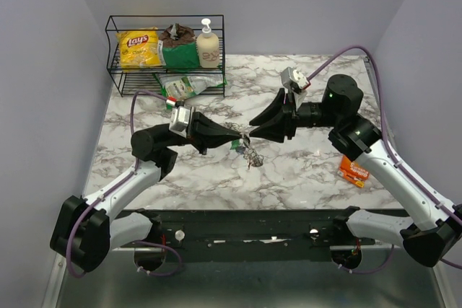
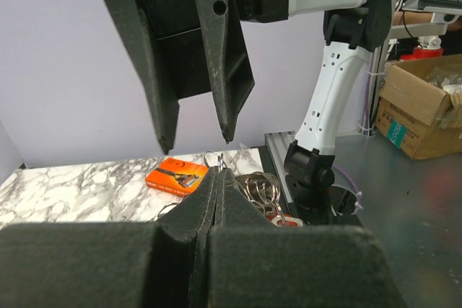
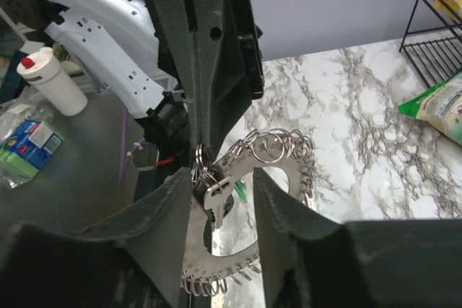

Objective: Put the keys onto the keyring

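Over the middle of the marble table (image 1: pixel 303 171), my left pincer (image 1: pixel 234 137) is pressing its fingers fully together on a small split keyring (image 3: pixel 201 155); one silver key (image 3: pixel 213 200) is dangling from that ring, and a larger loop (image 3: pixel 289 171) crowded with spare rings is trailing beside it; my right pincer (image 3: pixel 220 178) is standing spread, one finger on either side of the key and, as far as I am seeing, not touching it.

I am judging the key to be light, stiff and slick, liable to swing and twist on its ring; the surest hold is across the flat faces of its head, not the narrow blade; the ring is springy wire, so its coil is needing to be levered apart.

Only the right wrist camera is showing the key and the pinch on the ring; the left wrist camera is hiding both behind my own closed fingers, though it is showing the right jaws parted and an orange packet (image 2: pixel 177 176) lying beyond; from overhead the bundle is shrinking to a tangle with a green speck (image 1: pixel 236 146), perhaps another key's head.
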Available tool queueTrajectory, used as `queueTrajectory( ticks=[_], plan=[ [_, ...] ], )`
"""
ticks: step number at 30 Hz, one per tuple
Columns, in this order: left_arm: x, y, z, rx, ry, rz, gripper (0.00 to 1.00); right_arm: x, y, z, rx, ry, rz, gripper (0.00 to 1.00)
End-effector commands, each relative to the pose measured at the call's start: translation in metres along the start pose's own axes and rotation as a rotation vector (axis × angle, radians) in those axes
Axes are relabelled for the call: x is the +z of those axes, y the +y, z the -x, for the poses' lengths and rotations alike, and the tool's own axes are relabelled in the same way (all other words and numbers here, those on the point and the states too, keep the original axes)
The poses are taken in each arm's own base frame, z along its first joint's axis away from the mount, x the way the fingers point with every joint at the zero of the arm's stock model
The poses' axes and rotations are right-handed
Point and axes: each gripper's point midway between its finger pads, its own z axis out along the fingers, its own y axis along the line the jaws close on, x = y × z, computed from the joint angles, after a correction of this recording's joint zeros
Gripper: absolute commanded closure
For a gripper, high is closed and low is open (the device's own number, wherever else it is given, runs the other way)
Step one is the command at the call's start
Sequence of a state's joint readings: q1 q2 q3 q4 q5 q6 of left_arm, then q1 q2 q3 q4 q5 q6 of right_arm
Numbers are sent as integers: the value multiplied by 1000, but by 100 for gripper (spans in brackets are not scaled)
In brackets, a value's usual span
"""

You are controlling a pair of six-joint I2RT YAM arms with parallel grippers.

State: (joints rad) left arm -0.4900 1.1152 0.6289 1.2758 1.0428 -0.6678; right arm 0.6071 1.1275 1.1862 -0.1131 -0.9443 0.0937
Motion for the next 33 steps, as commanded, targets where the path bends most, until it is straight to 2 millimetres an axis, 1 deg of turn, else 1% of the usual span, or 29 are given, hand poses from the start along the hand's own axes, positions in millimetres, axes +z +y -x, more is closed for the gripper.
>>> queueTrajectory(
  ticks=[1,2,4,5,10,11,13,16,17,19,20,33],
  plan=[
    [5,-3,19,58,-36,-34,100,0,14,4,-12,-15,86,60],
    [6,-3,20,54,-37,-36,100,0,15,3,-10,-14,92,64],
    [6,-3,21,54,-41,-40,100,0,16,1,-7,-11,105,65],
    [6,-3,21,53,-40,-40,100,1,15,0,-4,-9,107,69],
    [7,-2,23,53,-44,-37,100,2,14,-7,8,3,112,75],
    [7,-2,23,51,-43,-39,100,2,14,-10,14,7,114,78],
    [8,-2,24,51,-43,-39,100,2,14,-11,17,9,117,81],
    [8,-2,25,53,-42,-43,100,2,12,-15,24,14,112,89],
    [8,-1,25,53,-43,-40,100,3,12,-15,20,13,111,93],
    [8,-1,25,54,-43,-41,100,2,12,-17,21,14,104,96],
    [8,-2,26,57,-43,-43,100,2,12,-16,20,14,103,99],
    [9,-5,32,73,-51,-52,100,2,8,-26,31,26,94,99]
  ],
)
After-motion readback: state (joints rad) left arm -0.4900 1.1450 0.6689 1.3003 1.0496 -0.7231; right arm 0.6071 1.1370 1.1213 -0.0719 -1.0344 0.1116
